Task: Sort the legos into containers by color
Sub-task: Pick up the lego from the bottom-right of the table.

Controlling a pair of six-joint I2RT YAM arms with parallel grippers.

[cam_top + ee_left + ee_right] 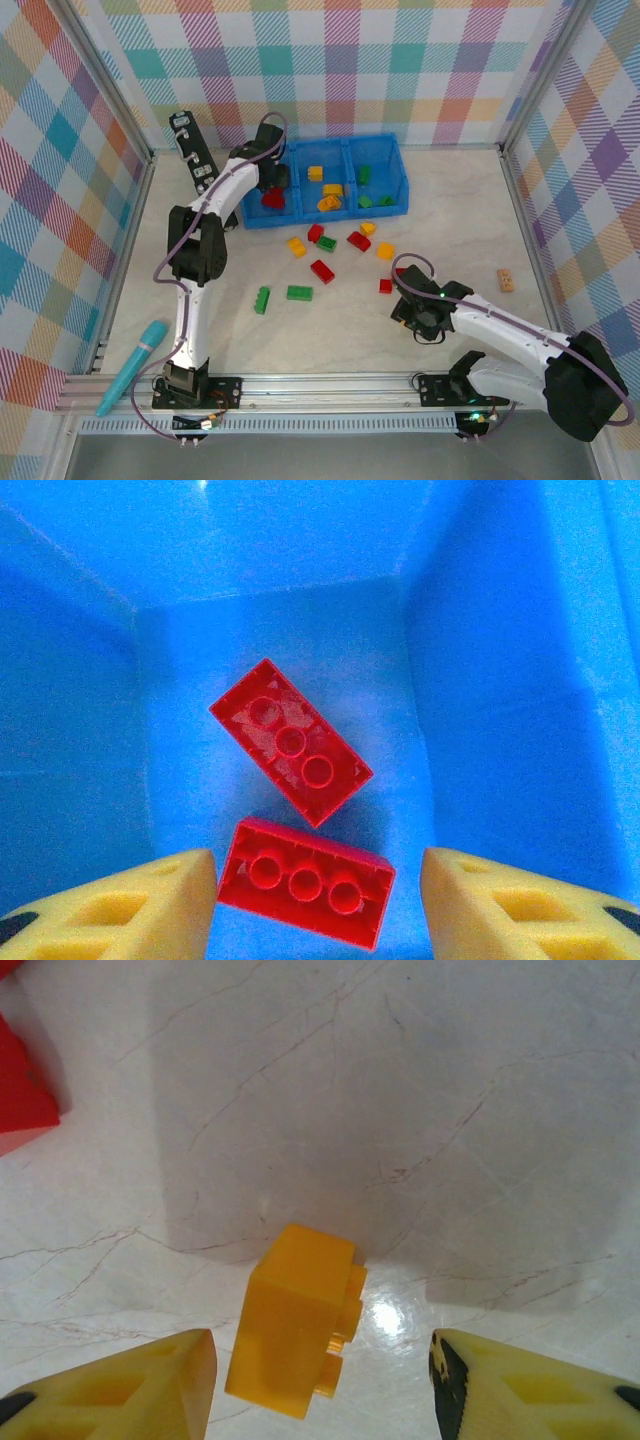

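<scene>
1. Over the glossy blue bin (500,680), your left gripper (316,890) gapes empty above two studded red bricks (290,742).
2. Your right gripper (322,1375) straddles a boxy orange brick (290,1335) on the marbled worktop (450,1110), jaws parted, not touching it.

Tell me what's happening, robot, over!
Left gripper open above two red legos in left compartment. Right gripper open around yellow-orange lego on table. Nothing blocking.

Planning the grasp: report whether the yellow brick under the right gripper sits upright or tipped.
Tipped: the yellow brick lies on its side, with its studs pointing sideways, not up.
</scene>
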